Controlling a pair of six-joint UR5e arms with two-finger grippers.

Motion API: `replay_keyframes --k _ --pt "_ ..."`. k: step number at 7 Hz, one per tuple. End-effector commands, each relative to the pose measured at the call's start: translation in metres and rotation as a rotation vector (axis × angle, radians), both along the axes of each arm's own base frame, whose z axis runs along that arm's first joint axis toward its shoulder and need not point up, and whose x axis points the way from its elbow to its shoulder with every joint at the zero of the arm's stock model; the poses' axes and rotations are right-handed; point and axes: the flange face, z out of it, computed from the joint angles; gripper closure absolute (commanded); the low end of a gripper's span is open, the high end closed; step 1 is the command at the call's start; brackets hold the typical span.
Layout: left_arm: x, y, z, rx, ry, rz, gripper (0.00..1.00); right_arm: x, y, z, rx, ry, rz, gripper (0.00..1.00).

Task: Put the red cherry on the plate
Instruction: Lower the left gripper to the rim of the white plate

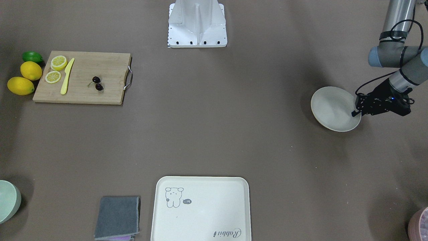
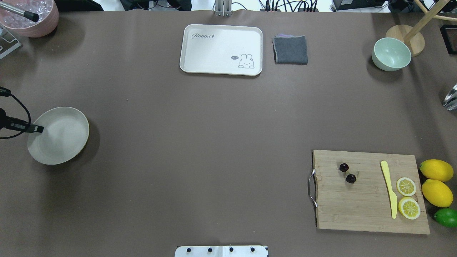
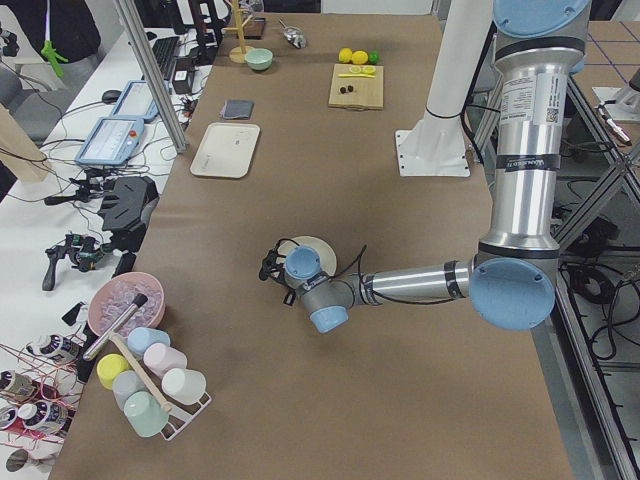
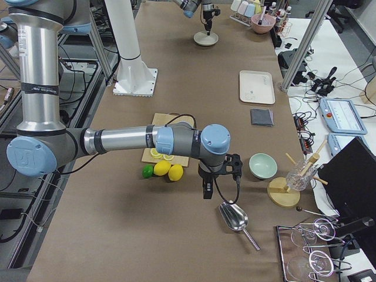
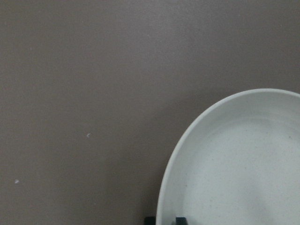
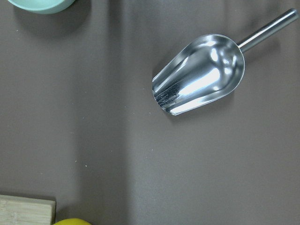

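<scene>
The red cherry (image 1: 97, 83) (image 2: 347, 173), a pair of dark glossy fruits on thin stems, lies on the wooden cutting board (image 1: 110, 67) (image 2: 357, 210). Far across the table is the round cream plate (image 1: 331, 107) (image 2: 62, 137) (image 5: 243, 168). My left gripper (image 1: 356, 113) (image 2: 37, 128) is at the plate's outer rim. In the left wrist view its fingertips (image 5: 180, 219) straddle that rim, closing on it. My right gripper (image 4: 207, 189) shows only in the exterior right view, hanging over the table beside the lemons; it is open.
On the board lie a yellow knife (image 2: 389, 189) and two lemon slices (image 2: 407, 186). Two lemons (image 2: 436, 170), a lime (image 2: 446, 217), a metal scoop (image 6: 201, 72), a green bowl (image 2: 391, 54), a grey cloth (image 2: 290, 50), a rabbit-print tray (image 2: 200, 60) and a pink bowl (image 2: 30, 28) are around.
</scene>
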Motion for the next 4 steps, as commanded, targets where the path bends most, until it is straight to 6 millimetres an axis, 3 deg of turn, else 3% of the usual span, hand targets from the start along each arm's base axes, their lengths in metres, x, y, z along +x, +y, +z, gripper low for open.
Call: replay_keyframes --k 1,4 --pt "-0.002 0.000 -0.005 -0.001 0.015 0.010 1.00 0.000 0.003 0.002 -0.004 -0.002 0.000 0.00" --pt "-0.012 -0.014 -0.026 -0.009 0.065 0.008 1.00 0.000 0.005 0.004 -0.009 -0.002 0.000 0.00"
